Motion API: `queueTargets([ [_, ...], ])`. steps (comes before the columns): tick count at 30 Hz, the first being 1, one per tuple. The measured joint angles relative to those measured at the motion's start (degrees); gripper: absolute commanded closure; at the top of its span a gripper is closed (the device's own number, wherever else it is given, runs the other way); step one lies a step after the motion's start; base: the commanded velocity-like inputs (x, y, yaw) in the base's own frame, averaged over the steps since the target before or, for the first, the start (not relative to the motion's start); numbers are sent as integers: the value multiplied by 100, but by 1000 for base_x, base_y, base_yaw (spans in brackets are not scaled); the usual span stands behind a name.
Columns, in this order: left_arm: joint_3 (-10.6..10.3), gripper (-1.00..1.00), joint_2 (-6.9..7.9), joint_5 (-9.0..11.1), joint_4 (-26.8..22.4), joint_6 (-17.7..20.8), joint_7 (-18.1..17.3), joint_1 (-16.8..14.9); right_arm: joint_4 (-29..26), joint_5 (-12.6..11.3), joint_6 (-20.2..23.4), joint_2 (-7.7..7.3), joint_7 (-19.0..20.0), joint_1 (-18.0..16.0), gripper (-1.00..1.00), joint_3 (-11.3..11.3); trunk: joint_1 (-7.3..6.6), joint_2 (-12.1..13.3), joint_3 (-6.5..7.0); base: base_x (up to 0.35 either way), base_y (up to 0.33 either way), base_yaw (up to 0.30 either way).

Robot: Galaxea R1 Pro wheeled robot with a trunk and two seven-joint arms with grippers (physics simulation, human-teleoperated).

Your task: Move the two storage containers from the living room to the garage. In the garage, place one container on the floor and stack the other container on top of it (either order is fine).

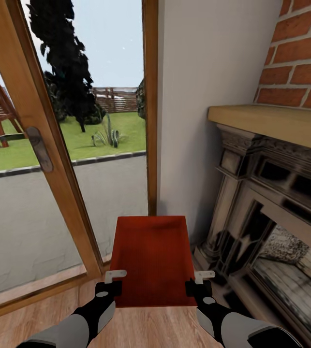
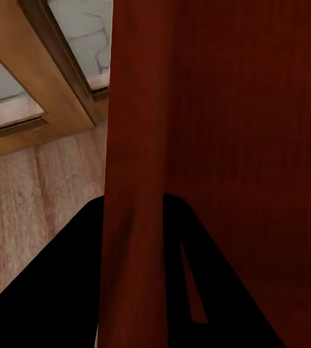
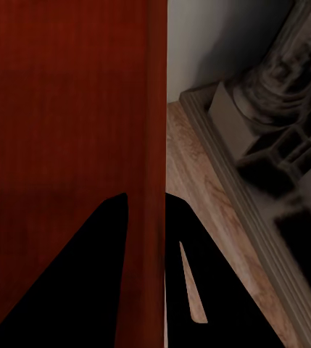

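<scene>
Currently: orange-red storage container [image 1: 153, 258] clamped at both side walls, left gripper [image 1: 110, 285] and right gripper [image 1: 199, 284] each closed on a wall. Held between glass door [image 1: 53, 145] and fireplace [image 1: 271, 203], over wood plank floor [image 1: 145, 328].

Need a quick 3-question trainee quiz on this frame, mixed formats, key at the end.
1. True or false: the storage container is gripped on both side walls, one by the left gripper and one by the right gripper.
2. Multiple choice: what stands at the robot's right of the container? A) a blue sofa B) the fireplace C) a red car
3. Fill in: in the left wrist view, the fingers straddle the container's thin ____.

Key
1. True. In each wrist view the fingers sit either side of a wall.
2. B. The wood-framed glass door is at its left.
3. wall
</scene>
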Motion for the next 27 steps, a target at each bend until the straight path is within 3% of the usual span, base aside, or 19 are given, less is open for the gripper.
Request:
queueTargets([
  [27, 0, 100, 0, 0, 1, -1, 0, 0, 1, -8, 0, 0, 1, 0, 100, 8, 0, 0, 250, 0, 0, 0],
])
